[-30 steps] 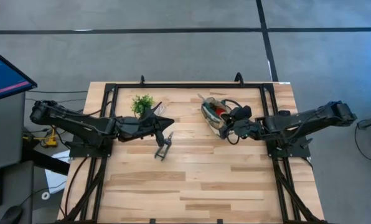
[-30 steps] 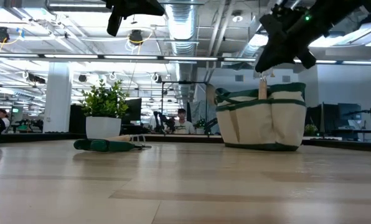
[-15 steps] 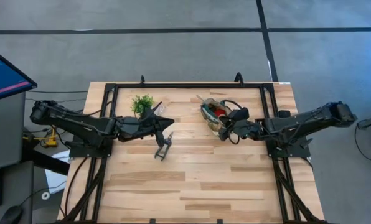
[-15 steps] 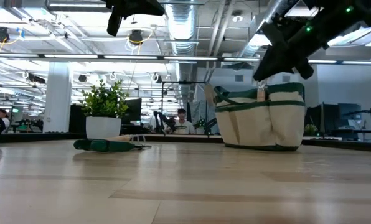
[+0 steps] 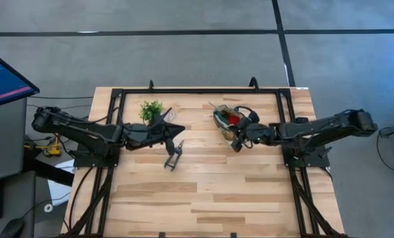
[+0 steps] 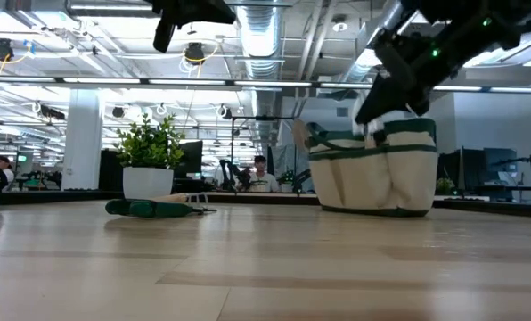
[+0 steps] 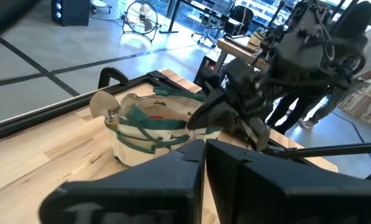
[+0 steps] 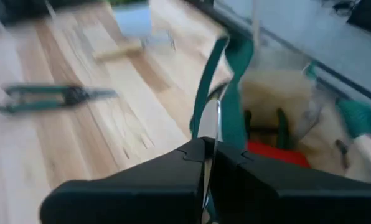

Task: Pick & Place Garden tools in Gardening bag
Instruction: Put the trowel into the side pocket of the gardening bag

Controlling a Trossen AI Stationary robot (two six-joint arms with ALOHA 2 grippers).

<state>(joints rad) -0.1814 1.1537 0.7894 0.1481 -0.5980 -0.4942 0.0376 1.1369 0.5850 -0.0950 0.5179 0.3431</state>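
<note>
At the table's left, the left gripper hovers with its fingers pressed together, empty, close to the small potted plant. Just in front of it the pruning shears lie flat on the wood, and a wooden-handled tool lies near the plant's white pot. Right of centre stands the gardening bag, cream with green trim, a red piece showing inside. The right gripper is at the bag's near rim, its fingers together on a thin metal blade, with a green bag handle looping directly ahead. Compared with 1 second ago, the right gripper has shifted left over the bag's rim; the left arm, shears and plant are unchanged.
</note>
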